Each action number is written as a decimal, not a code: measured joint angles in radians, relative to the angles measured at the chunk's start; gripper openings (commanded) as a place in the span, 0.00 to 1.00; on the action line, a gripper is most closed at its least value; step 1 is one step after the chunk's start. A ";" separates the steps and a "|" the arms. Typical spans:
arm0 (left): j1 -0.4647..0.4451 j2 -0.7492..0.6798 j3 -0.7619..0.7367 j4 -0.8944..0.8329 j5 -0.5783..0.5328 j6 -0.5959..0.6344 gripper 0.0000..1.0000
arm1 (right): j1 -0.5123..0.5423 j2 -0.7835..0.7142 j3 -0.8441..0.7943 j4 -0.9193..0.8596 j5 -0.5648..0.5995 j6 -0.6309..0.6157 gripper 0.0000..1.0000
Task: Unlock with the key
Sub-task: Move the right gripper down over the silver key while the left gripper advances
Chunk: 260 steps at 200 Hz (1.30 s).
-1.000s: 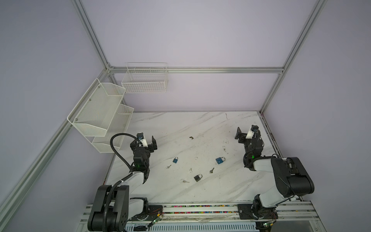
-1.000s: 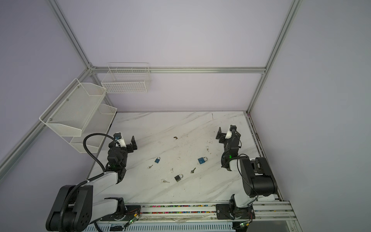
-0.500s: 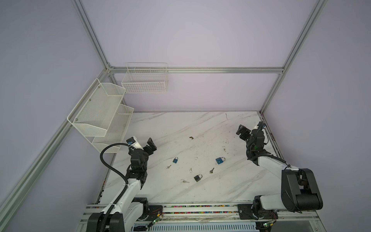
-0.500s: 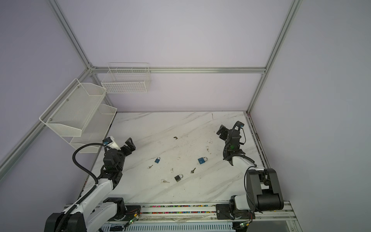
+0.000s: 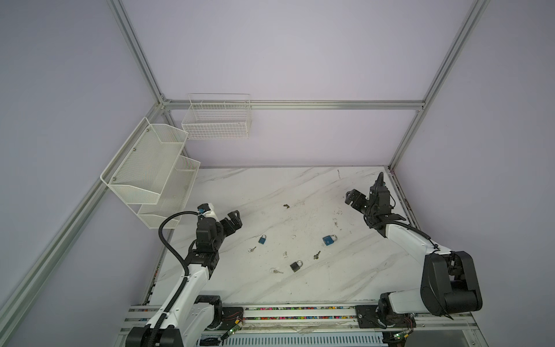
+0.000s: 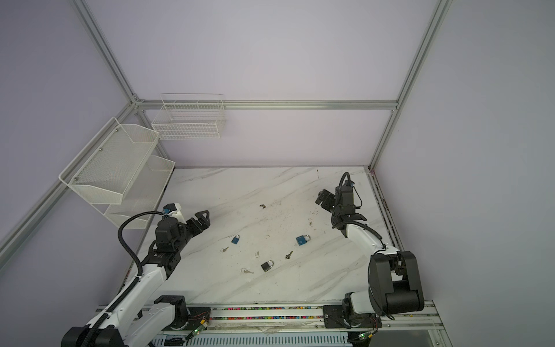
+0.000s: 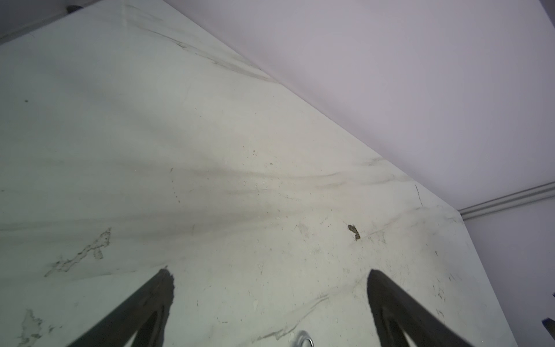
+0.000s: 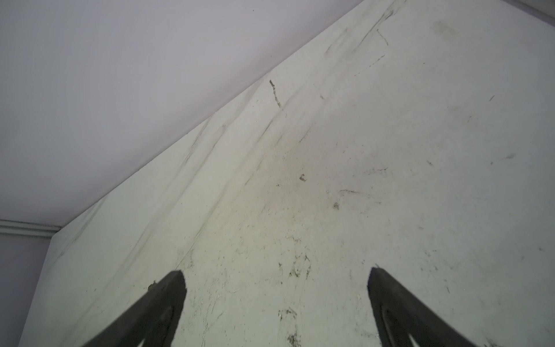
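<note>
Currently both jaws stand wide, empty. Left end effector [image 5: 235,220] hovers above worktop [image 5: 270,186]; blue padlock [image 5: 262,239] and key [image 5: 252,249] lie near it. Right end effector [image 8: 276,279] is well apart from them.

In both top views soft, even light from above falls on the white marble-patterned worktop [image 5: 270,192], where shadows are only faint and diffuse. The pale lilac back wall [image 5: 300,60] is brightest at its middle and dims toward the picture corners. Both wrist views are dimmer and tinted grey-green: the worktop's veins look smeared and soft in the left wrist view, while its scuff marks are somewhat crisper in the right wrist view.
</note>
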 measured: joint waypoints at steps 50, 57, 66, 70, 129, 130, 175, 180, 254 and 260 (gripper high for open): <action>-0.147 -0.001 0.038 -0.078 0.047 -0.017 1.00 | 0.135 -0.002 0.075 -0.188 0.027 -0.005 0.98; -0.175 0.000 0.043 -0.084 0.048 -0.019 1.00 | 0.164 -0.003 0.082 -0.216 0.034 -0.003 0.98; -0.213 0.004 0.050 -0.090 0.047 -0.024 1.00 | 0.192 -0.005 0.085 -0.241 0.039 -0.002 0.98; -0.225 0.006 0.052 -0.092 0.047 -0.024 1.00 | 0.203 -0.006 0.085 -0.253 0.039 0.002 0.98; -0.440 0.107 0.117 -0.113 0.031 -0.047 1.00 | 0.364 -0.042 0.085 -0.414 0.094 0.078 0.98; -0.443 0.108 0.118 -0.113 0.030 -0.047 1.00 | 0.366 -0.043 0.085 -0.415 0.094 0.080 0.98; -0.538 0.140 0.127 -0.117 -0.018 -0.071 1.00 | 0.482 -0.043 0.084 -0.505 0.153 0.157 0.95; -0.547 0.140 0.127 -0.116 -0.027 -0.072 1.00 | 0.494 -0.043 0.083 -0.511 0.161 0.167 0.94; -0.596 0.152 0.127 -0.097 -0.089 -0.115 1.00 | 0.683 0.028 0.049 -0.542 0.212 0.348 0.74; -0.597 0.152 0.127 -0.096 -0.090 -0.117 1.00 | 0.702 0.039 0.045 -0.544 0.214 0.364 0.73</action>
